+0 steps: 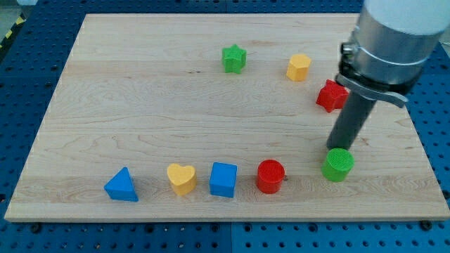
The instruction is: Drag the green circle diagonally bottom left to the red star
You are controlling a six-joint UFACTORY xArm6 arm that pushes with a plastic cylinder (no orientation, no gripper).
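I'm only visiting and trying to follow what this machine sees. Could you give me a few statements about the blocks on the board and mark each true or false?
1. My tip is just above the green circle, towards the view's top. True.
2. The red star lies at the view's bottom left. False: it is at the view's right, above the green circle and partly behind my rod.
3. The blue cube sits between the yellow heart and the red circle. True.
4. The green star touches the yellow block. False: bare board separates them.
5. The blue triangle is the leftmost block. True.
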